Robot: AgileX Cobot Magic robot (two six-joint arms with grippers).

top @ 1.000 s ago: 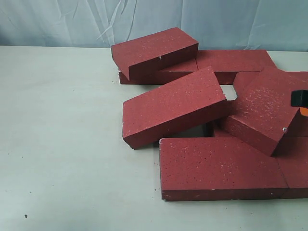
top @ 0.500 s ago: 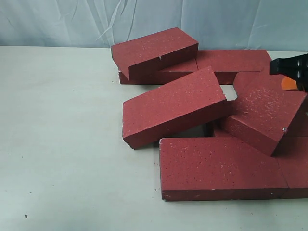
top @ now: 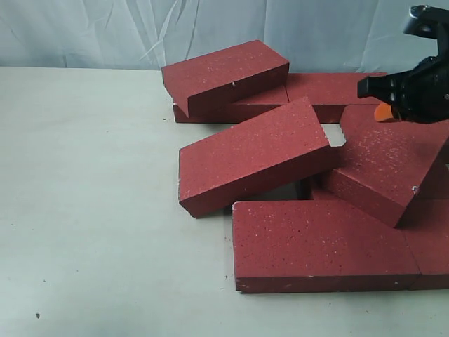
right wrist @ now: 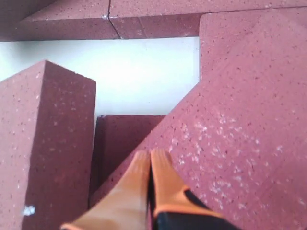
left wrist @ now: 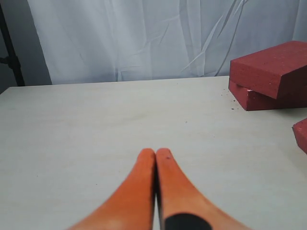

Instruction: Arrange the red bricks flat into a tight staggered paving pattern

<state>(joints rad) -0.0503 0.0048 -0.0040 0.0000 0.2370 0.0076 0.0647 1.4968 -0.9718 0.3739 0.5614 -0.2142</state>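
Observation:
Several red bricks lie in a loose heap on the right half of the table. One brick (top: 224, 74) leans on the flat back row (top: 337, 88). A second (top: 252, 154) tilts in the middle, and a third (top: 389, 165) tilts at the right. A flat brick (top: 316, 242) lies in front. My right gripper (top: 382, 111) hovers shut and empty above the right tilted brick (right wrist: 240, 134), its fingertips (right wrist: 151, 154) near that brick's edge. My left gripper (left wrist: 155, 152) is shut and empty over bare table, with two stacked bricks (left wrist: 271, 69) ahead of it.
The pale table (top: 91, 196) stretches bare to the left of the heap. A light curtain (top: 105, 31) hangs behind the table's back edge. A small gap of table (right wrist: 144, 76) shows between the bricks.
My right gripper has come in from the right edge, moving back and leftward over the right tilted brick. The bricks have not moved.

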